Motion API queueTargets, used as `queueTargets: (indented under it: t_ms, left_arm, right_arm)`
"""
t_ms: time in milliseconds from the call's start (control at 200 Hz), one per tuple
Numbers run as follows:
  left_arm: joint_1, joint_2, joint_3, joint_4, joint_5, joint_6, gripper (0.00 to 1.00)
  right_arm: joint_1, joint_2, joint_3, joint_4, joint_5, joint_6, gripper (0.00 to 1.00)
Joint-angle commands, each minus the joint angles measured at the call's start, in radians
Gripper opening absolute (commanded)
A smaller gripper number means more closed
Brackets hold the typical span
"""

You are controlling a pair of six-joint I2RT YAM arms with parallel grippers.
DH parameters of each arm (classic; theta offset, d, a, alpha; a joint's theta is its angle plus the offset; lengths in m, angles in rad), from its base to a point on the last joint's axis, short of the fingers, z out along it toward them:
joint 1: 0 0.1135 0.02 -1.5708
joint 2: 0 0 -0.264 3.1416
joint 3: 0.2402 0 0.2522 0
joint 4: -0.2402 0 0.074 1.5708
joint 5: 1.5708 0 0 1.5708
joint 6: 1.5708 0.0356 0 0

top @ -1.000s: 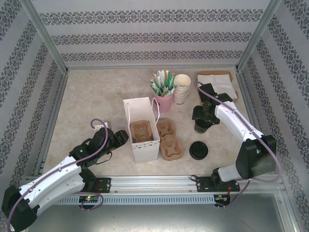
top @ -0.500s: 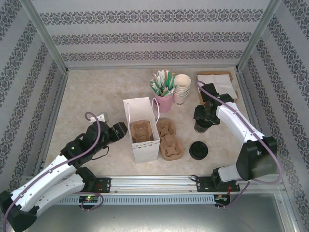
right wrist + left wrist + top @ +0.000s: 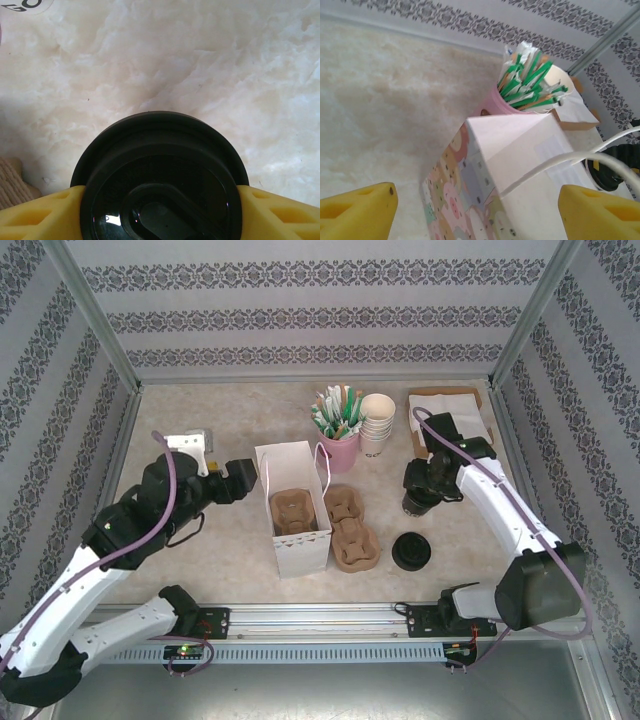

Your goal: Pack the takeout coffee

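1. Here, the coffee cup (image 3: 414,503), capped in black, stands upright on the tabletop (image 3: 190,410), right of centre and well clear of the bag.
2. The right fingers (image 3: 45,210) sit at either side of the cup's cap, just above its rim. They are closed on it at a wide spread, and the cup's base rests on the tabletop.
3. The paper bag (image 3: 295,540) stands open and upright at the centre, with a cardboard tray (image 3: 293,510) sitting down inside it. Seen from the left wrist, one side of the bag carries a pastel cartoon print and a white cord handle arcs over its mouth.
4. A second cardboard tray (image 3: 352,535) lies flat just beside the bag's right wall. A spare black lid (image 3: 411,551) rests on the tabletop near it, on the near side of the cup and apart from it.
5. The left fingers (image 3: 355,210) are spread wide and hold nothing. They hang just left of the bag and point toward it.
6. Behind the bag stands a pink cup (image 3: 338,452) stuffed with green-and-white sticks, with a stack of paper cups (image 3: 378,430) touching or nearly touching its right side.
7. White napkins (image 3: 450,405) lie on a brown holder in the far right corner.
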Motion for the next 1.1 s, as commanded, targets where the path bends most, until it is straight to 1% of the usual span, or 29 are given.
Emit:
queueTargets:
  t_ms: [0,60,105,180,280,390,465,605,684,809,924,999,1094]
  left_arm:
    - [-0.008,0.033,0.104,-0.087,0.008,0.178,0.85]
    - [-0.008,0.054,0.154,-0.087,0.049,0.199,0.85]
    - [-0.008,0.073,0.198,-0.103,0.08,0.181,0.84]
    - [-0.009,0.102,0.252,-0.116,0.158,0.111,0.79]
    - [-0.01,0.125,0.263,-0.111,0.275,0.038,0.72]
    - [-0.01,0.122,0.242,-0.138,0.316,0.001,0.64]
    - [-0.01,0.106,0.207,-0.129,0.355,-0.015,0.63]
    - [-0.01,0.092,0.157,-0.089,0.438,-0.036,0.65]
    - [-0.01,0.095,0.15,-0.085,0.449,-0.039,0.66]
    - [-0.01,0.089,0.133,-0.1,0.401,-0.044,0.65]
    - [-0.01,0.064,0.084,-0.078,0.371,-0.062,0.61]
    - [-0.01,0.045,0.051,-0.063,0.352,-0.081,0.56]
    - [-0.01,0.024,0.009,-0.04,0.341,-0.105,0.55]
  right_arm:
    - [0.019,-0.027,0.057,-0.076,0.02,-0.03,0.7]
    - [0.039,-0.033,0.077,-0.101,0.044,-0.035,0.7]
    - [0.057,-0.037,0.095,-0.123,0.062,-0.038,0.7]
    - [0.089,-0.042,0.126,-0.158,0.093,-0.039,0.7]
    - [0.131,-0.045,0.178,-0.203,0.119,-0.036,0.7]
    - [0.183,-0.047,0.252,-0.258,0.148,-0.031,0.7]
    - [0.217,-0.05,0.313,-0.292,0.155,-0.029,0.7]
    - [0.302,-0.036,0.452,-0.381,0.193,-0.022,0.7]
    - [0.359,-0.023,0.535,-0.434,0.219,-0.013,0.69]
    - [0.451,-0.004,0.668,-0.508,0.262,0.01,0.69]
    - [0.535,0.012,0.764,-0.559,0.294,0.027,0.68]
    - [0.574,0.021,0.824,-0.584,0.307,0.038,0.68]
    - [0.609,0.024,0.884,-0.589,0.313,0.042,0.68]
